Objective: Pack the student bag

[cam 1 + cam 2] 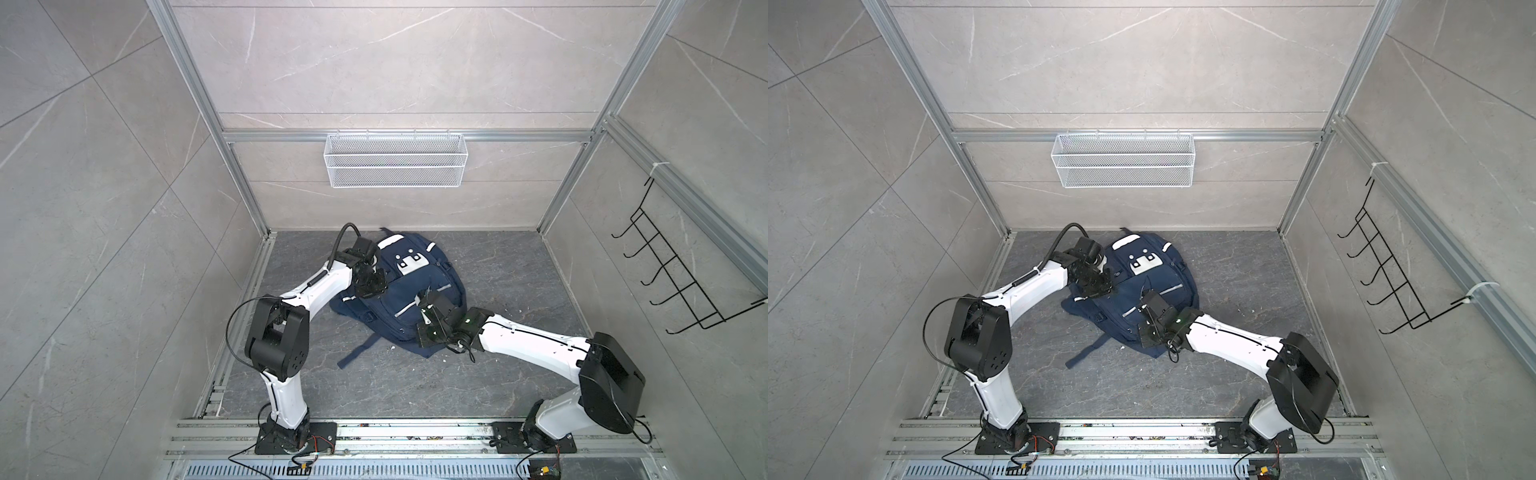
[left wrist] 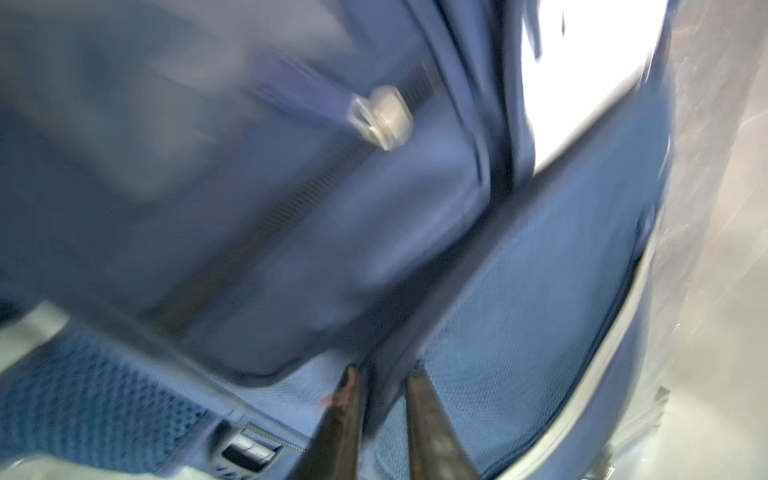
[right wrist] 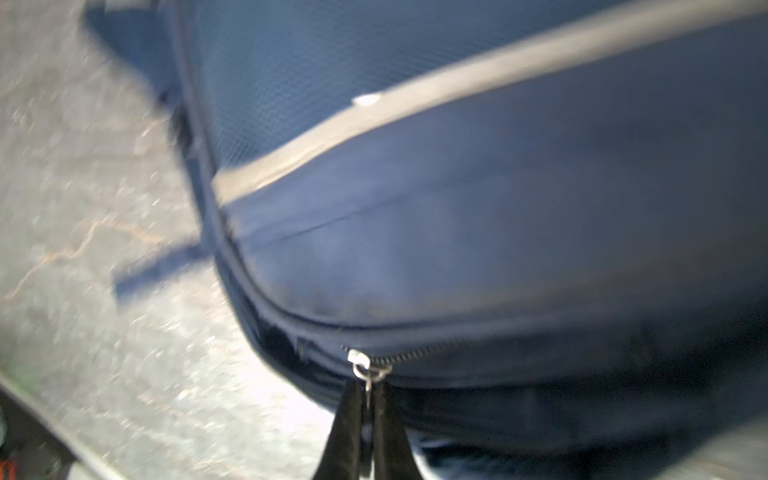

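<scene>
The student bag (image 1: 399, 301) (image 1: 1125, 291), navy with a white patch (image 1: 409, 262), lies flat on the dark floor in both top views. My left gripper (image 1: 380, 279) (image 2: 383, 372) is at the bag's upper left side. Its fingers stand a little apart, with a dark fold of the bag's mesh panel between them. A silver zipper pull (image 2: 384, 116) shows farther along in the blurred left wrist view. My right gripper (image 1: 424, 297) (image 3: 368, 384) is at the bag's lower right edge, shut on a metal zipper pull (image 3: 368, 373). The zipper runs below a silver stripe (image 3: 457, 83).
A dark strap (image 1: 361, 351) trails from the bag across the floor toward the front. A white wire basket (image 1: 395, 160) hangs on the back wall. A black hook rack (image 1: 681, 266) hangs on the right wall. Aluminium posts frame the cell.
</scene>
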Available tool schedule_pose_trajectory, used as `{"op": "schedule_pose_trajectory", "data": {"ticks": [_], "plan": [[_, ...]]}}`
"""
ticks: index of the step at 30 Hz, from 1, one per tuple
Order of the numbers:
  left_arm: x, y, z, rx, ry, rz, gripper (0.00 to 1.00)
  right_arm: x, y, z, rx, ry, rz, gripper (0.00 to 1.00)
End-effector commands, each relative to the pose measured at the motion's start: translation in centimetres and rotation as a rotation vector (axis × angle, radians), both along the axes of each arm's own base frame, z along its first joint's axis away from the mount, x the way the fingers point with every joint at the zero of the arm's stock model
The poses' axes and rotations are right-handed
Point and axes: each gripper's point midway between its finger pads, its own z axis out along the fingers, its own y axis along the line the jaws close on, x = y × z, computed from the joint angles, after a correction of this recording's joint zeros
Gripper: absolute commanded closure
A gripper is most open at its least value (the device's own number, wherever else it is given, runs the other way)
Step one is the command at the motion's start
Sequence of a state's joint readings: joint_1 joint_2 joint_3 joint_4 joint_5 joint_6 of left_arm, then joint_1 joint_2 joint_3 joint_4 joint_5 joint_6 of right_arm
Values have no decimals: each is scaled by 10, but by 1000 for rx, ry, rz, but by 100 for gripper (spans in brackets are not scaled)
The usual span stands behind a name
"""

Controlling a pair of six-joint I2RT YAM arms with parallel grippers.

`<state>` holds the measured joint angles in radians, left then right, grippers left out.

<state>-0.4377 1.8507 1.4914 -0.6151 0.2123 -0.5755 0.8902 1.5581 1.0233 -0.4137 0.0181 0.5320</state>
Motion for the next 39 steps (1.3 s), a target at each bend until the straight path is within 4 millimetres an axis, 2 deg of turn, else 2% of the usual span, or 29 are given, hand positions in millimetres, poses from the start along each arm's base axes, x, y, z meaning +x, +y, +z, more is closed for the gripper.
{"op": "schedule_pose_trajectory", "data": {"ticks": [1, 4, 7, 11, 16, 19, 24, 29, 32, 39], "plan": [[35, 13, 35, 7, -156, 57, 63, -15, 32, -4, 24, 78, 51, 100], [18, 20, 38, 7, -152, 56, 57, -6, 53, 2, 48, 68, 68, 100], [-9, 28, 38, -7, -128, 51, 53, 3, 66, 8, 50, 56, 87, 100], [-49, 30, 28, -74, -63, 56, 50, 6, 72, 13, 53, 48, 110, 100], [-83, 13, 22, -149, -36, 33, 46, 5, 71, 10, 46, 53, 116, 100], [-91, -2, 17, -154, -26, 2, 46, 3, 70, 9, 49, 59, 112, 100], [-94, -15, 4, -147, 2, -26, 48, 4, 68, 15, 52, 46, 105, 100], [-94, -15, -4, -130, 14, -30, 56, 3, 63, 15, 39, 39, 98, 100], [-94, -12, -7, -117, 11, -20, 67, 3, 59, 14, 32, 36, 89, 100], [-104, -6, -15, -121, 26, 0, 64, 1, 56, 11, 30, 42, 80, 100]]}}
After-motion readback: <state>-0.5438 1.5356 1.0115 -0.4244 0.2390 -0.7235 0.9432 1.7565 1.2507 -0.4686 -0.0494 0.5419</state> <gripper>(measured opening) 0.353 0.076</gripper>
